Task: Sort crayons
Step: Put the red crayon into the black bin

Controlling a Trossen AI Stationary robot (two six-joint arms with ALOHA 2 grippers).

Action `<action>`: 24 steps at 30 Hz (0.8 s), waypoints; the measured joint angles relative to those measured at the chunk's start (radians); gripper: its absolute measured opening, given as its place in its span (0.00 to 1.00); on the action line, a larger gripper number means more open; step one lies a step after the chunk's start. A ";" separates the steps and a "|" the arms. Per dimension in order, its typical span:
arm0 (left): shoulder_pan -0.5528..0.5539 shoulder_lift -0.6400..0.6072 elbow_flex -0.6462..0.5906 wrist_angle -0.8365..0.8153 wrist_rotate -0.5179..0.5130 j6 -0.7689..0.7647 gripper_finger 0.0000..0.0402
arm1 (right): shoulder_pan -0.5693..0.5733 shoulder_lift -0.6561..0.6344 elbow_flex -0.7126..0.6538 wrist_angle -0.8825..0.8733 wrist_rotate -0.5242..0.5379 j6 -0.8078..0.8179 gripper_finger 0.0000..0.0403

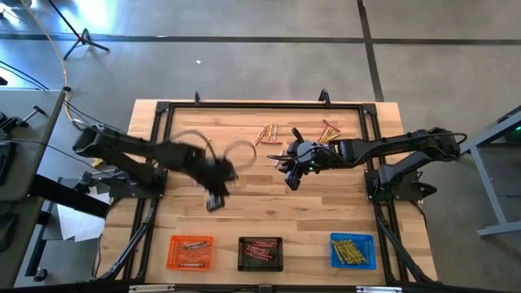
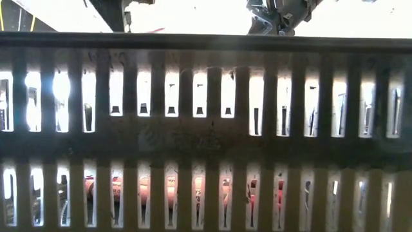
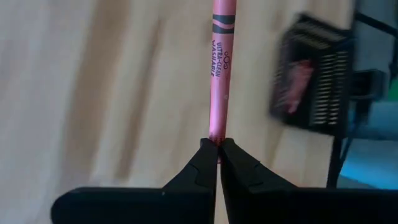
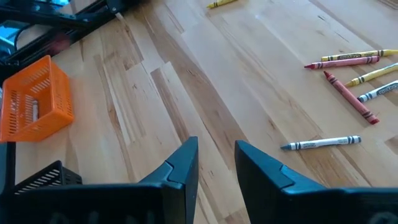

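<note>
My left hand (image 3: 218, 148) is clamped on a pink crayon (image 3: 219, 74) that sticks straight out ahead of it, with the black tray (image 3: 313, 74) further ahead to one side.

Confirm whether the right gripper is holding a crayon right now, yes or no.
No: the right gripper is open with bare table between its fingers, while the left gripper pinches a pink crayon.
</note>
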State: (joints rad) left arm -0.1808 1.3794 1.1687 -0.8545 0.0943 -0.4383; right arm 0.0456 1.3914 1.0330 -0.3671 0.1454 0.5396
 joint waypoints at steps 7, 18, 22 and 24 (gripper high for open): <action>-0.234 0.128 0.000 0.282 -0.045 0.295 0.00 | 0.000 0.000 0.000 -0.011 -0.004 -0.009 0.22; -0.360 0.372 0.000 0.639 -0.021 0.657 0.00 | -0.022 0.000 0.000 -0.018 -0.004 0.096 0.22; -0.363 0.425 0.000 0.766 -0.095 0.568 0.00 | -0.006 0.000 0.000 -0.047 -0.004 0.157 0.22; -0.363 0.426 0.000 0.787 -0.166 0.455 0.00 | 0.006 0.000 0.000 -0.071 -0.004 0.180 0.22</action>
State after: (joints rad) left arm -0.5442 1.8057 1.1687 -0.0675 -0.0713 0.0170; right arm 0.0513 1.3918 1.0332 -0.4382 0.1413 0.7197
